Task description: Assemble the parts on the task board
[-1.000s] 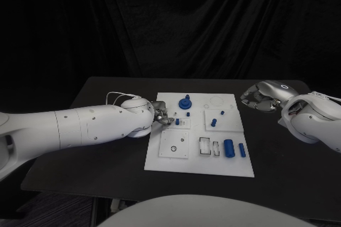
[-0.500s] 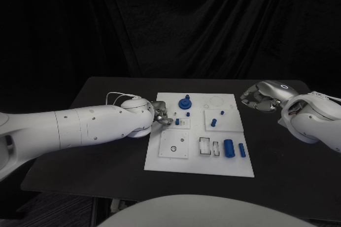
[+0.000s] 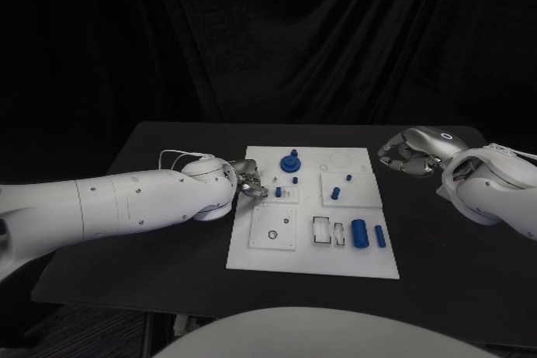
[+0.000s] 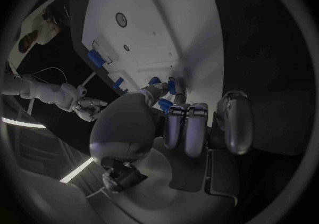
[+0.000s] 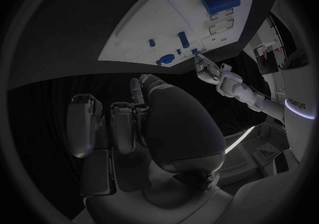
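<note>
The white task board (image 3: 313, 253) lies mid-table. At its far edge stands a blue round part with a peg (image 3: 291, 163). Small blue pegs (image 3: 278, 192) (image 3: 336, 192) stand in its middle, and a thick blue cylinder (image 3: 360, 231) lies beside a slimmer one (image 3: 380, 235) near its right edge. My left hand (image 3: 248, 185) is at the board's left edge with its fingers curled in, its tips close to the nearest small peg; I see no part between them. My right hand (image 3: 405, 154) hovers off the board's far right corner, fingers curled on nothing. The right wrist view shows the board (image 5: 173, 16) and cylinder (image 5: 221, 0).
The black table (image 3: 168, 249) has free room to the left of the board and in front of it. A thin white cable (image 3: 179, 152) loops over my left wrist. The left wrist view shows the board (image 4: 159, 27) and, beyond it, my right hand (image 4: 86, 107).
My left hand and forearm have drawn back slightly to the left, away from the small peg. The peg and the right hand stay where they were.
</note>
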You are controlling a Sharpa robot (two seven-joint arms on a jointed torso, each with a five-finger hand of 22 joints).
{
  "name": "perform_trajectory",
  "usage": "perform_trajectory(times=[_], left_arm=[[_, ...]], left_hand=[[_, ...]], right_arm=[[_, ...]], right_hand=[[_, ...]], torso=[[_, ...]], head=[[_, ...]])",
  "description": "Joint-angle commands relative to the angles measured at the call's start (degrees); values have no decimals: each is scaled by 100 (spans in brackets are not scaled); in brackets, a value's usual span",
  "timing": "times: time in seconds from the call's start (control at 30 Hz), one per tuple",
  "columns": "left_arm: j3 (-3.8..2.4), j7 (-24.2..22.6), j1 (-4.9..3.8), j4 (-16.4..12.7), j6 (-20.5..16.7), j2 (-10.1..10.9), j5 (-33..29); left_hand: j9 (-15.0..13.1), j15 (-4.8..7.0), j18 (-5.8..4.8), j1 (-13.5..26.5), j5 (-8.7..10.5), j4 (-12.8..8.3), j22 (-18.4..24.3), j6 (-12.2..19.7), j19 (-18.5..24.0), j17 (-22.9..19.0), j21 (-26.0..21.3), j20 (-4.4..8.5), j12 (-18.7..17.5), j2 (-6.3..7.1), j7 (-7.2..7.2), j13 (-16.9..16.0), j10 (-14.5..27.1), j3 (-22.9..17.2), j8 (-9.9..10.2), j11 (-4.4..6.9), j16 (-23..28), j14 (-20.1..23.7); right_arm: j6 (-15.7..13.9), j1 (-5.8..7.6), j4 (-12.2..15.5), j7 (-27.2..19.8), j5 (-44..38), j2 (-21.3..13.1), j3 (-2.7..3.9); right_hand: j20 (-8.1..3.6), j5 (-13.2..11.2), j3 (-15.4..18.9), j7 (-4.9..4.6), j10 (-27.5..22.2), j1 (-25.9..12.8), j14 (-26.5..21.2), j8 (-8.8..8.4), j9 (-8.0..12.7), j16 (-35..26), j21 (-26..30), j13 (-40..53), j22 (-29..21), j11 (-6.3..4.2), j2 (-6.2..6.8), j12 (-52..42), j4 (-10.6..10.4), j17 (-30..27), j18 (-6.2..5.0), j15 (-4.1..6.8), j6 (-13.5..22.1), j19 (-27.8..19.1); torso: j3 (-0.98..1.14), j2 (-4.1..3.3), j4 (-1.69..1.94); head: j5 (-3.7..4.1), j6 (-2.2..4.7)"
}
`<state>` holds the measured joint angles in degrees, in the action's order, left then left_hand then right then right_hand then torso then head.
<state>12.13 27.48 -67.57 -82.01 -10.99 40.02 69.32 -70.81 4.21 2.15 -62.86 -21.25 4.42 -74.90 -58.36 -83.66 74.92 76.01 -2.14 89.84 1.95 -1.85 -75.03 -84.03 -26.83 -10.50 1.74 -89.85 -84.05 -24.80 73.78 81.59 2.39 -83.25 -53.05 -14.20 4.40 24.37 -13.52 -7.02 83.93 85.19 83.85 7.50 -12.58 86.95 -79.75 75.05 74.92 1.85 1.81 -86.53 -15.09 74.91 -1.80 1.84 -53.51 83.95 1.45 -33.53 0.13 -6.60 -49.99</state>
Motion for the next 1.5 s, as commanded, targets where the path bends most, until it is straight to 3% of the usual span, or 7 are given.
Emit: perform_trajectory(times=[0.03,0.33,0.5,0.6,0.87,1.0,1.5], left_arm=[[-5,-540,-40,-89,-359,77,-40],[-6,-833,-304,-166,-226,235,-455],[-5,-1075,-367,-95,84,270,-775],[-5,-1246,-385,28,442,262,-1091],[-5,-1250,-454,626,1752,52,-1880],[-5,-975,-521,885,2185,-98,-2005],[-6,61,-736,1585,3523,-679,-2213]], left_hand=[[-14,53,107,17,18,1,-1085,-34,7,1508,0,37,16,40,3,-1497,-597,-38,-21,36,-15,-595],[-12,61,108,-2,518,46,-1083,-50,23,1508,-15,50,16,151,11,-1497,-597,-364,-6,45,-15,-595],[-21,50,92,-83,1031,92,-1106,-61,4,1508,54,40,16,211,9,-1497,-597,-621,0,38,-15,-595],[-24,47,82,-110,1084,96,-1119,-60,-12,1508,94,37,16,218,8,-1497,-597,-675,1,36,-15,-595],[-45,26,53,-156,1014,128,-1157,-40,-57,1508,223,22,16,245,-14,-1497,-597,-776,1,17,-15,-595],[-98,12,56,-102,446,194,-1154,-45,-35,1508,228,4,16,272,-21,-1497,-597,-689,-20,4,-15,-595],[-81,-16,86,-176,347,-27,-1112,114,56,1508,105,-18,16,306,-61,-1497,-597,-768,90,-27,-15,-595]], right_arm=[[-3,-14,-11,114,-10,1,4],[4,-14,-36,118,-10,34,4],[8,-14,-44,118,-10,42,4],[9,-14,-47,120,-10,42,4],[22,-14,-47,125,-10,34,4],[24,-14,-46,125,-10,40,4],[35,-14,-57,125,-10,72,4]], right_hand=[[44,40,-30,-8,133,1,459,-14,6,-21,27,1105,1158,41,48,24,-11,1198,-85,-42,-42,7],[45,42,-32,-9,125,3,455,-13,6,-28,33,1099,1156,42,51,29,-8,1191,-86,-43,-43,4],[45,42,-32,-9,125,3,455,-13,6,-28,33,1099,1156,42,51,29,-8,1191,-86,-43,-43,4],[45,42,-32,-9,125,3,455,-13,6,-28,33,1099,1156,42,51,29,-8,1191,-86,-43,-43,4],[46,45,-37,-12,124,3,454,-15,8,-30,40,1098,1154,43,54,31,-6,1190,-88,-44,-40,0],[46,45,-37,-12,124,3,454,-15,8,-30,40,1098,1154,43,54,31,-6,1190,-88,-44,-40,0],[47,49,-47,-13,127,6,453,-15,8,-31,41,1100,1154,43,50,29,-4,1189,-88,-45,-40,-1]], torso=[[1,-1,1],[2,-2,2],[7,2,-8],[6,0,2],[11,5,2],[14,11,8],[12,5,-7]], head=[[0,-1],[-17,-1],[-20,-1],[-4,-1],[22,-1],[31,-1],[-17,-1]])
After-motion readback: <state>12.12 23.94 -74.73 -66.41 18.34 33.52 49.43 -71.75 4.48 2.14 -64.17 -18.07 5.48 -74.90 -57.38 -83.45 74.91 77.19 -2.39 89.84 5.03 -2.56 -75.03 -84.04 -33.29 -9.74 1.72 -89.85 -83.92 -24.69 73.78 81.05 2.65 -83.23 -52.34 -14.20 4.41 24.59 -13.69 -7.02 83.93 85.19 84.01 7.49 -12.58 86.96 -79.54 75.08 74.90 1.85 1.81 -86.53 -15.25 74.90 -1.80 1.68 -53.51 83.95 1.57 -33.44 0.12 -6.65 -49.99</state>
